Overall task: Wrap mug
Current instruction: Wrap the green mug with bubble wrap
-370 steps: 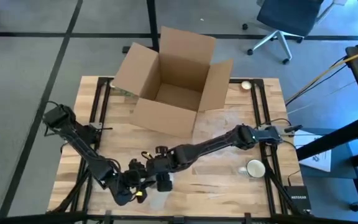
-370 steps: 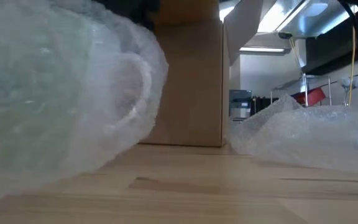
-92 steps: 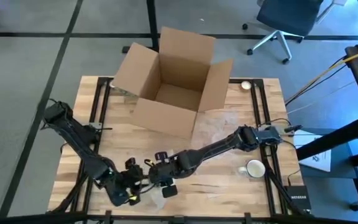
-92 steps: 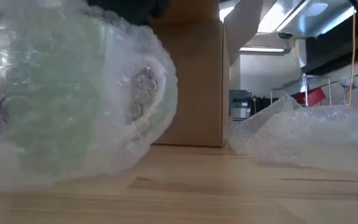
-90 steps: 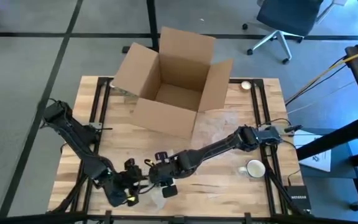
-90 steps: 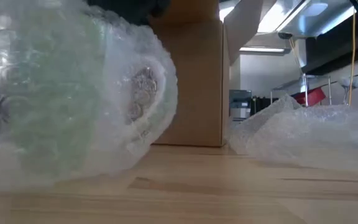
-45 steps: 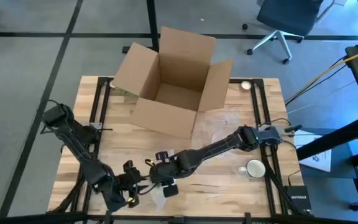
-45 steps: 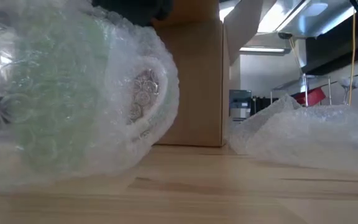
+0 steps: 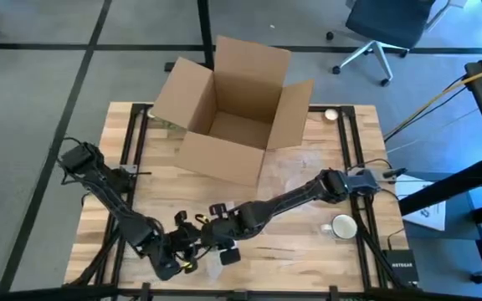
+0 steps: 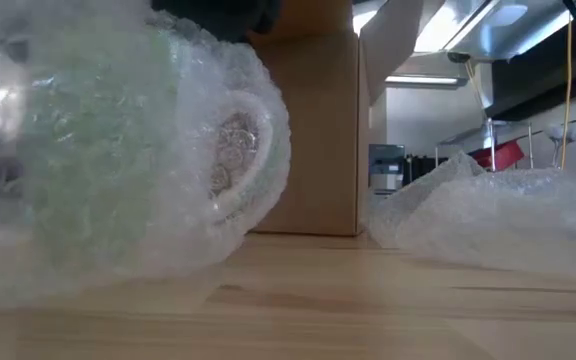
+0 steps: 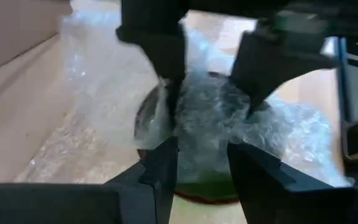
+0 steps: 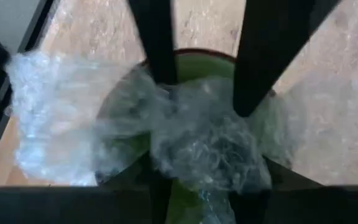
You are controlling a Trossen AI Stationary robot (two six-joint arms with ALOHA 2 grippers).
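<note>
A green mug (image 11: 209, 184) with a brown rim stands near the table's front edge. It is swathed in clear bubble wrap (image 10: 118, 150). The wrap's loose end (image 12: 211, 144) is bunched over the mug's mouth. My left gripper (image 9: 181, 251) and right gripper (image 9: 217, 238) face each other over the mug, both open. The left fingers (image 11: 161, 163) stand on either side of the bunched wrap at the rim. Whether they touch it, I cannot tell. My right gripper comes down from above, slanting from the table's right. Its spread fingertips (image 11: 169, 98) sit in the bunched bubble wrap (image 11: 211, 117) over the mug's mouth, one on each side of the wad. The wrapped mug stays on the table.
An open cardboard box (image 9: 233, 109) stands at the far middle of the table. A white mug (image 9: 342, 226) sits near the right edge, and a loose sheet of bubble wrap (image 10: 498, 220) lies between the two. A small round object (image 9: 331, 114) is at the far right.
My left gripper first drew back a little toward the table's near left, then came back toward the mug. The wrapped mug has shifted slightly on the table. My right gripper has stayed over the mug's mouth.
</note>
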